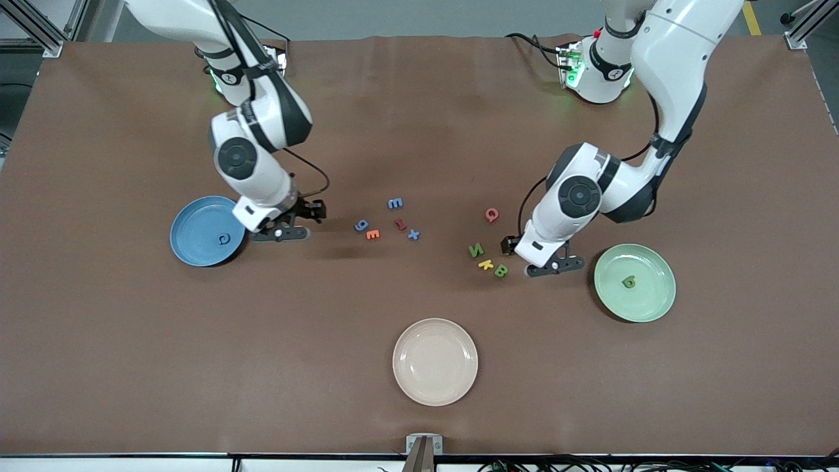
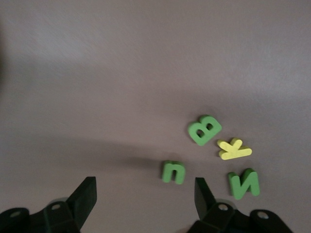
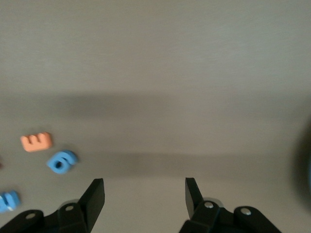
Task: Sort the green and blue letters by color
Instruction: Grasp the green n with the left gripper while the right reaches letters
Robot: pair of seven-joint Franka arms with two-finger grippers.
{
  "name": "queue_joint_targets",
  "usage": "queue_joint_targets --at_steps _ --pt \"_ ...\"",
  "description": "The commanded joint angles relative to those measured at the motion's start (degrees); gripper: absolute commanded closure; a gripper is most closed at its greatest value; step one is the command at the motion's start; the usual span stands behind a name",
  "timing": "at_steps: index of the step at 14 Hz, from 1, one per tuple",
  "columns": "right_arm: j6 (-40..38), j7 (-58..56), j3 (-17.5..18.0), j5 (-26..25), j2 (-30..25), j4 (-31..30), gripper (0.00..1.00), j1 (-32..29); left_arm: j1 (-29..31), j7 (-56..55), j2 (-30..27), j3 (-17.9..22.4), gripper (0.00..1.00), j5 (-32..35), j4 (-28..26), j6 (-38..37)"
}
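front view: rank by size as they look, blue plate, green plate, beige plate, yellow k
1. beige plate, largest, though it lies nearest the camera, so the lead is unsure.
2. green plate and blue plate look alike; the right arm covers part of the blue plate's rim.
3. yellow K, far smaller.

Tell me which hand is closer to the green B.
Left. The left hand is open over the table right beside the green B; the right hand, also open, is by the blue plate, toward the right arm's end.
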Motion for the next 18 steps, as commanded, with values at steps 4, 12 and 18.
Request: queue_joint_targets --at_steps 4,12,18 --pt "7.28 13.99 -0.75 0.77 8.38 3.55 0.24 9.58 -2.18 -6.06 4.34 0.28 0.23 4.04 0.28 3.72" --pt "7.46 18.32 -0.75 0.77 11.38 4.61 0.23 12.93 -2.19 -7.91 5.49 0.28 0.86 6.43 0.29 3.64" --pt "11.49 18.67 -0.75 0.77 13.66 5.05 0.24 13.63 2.64 -5.03 0.49 0.46 1.00 8.09 -0.33 2.58"
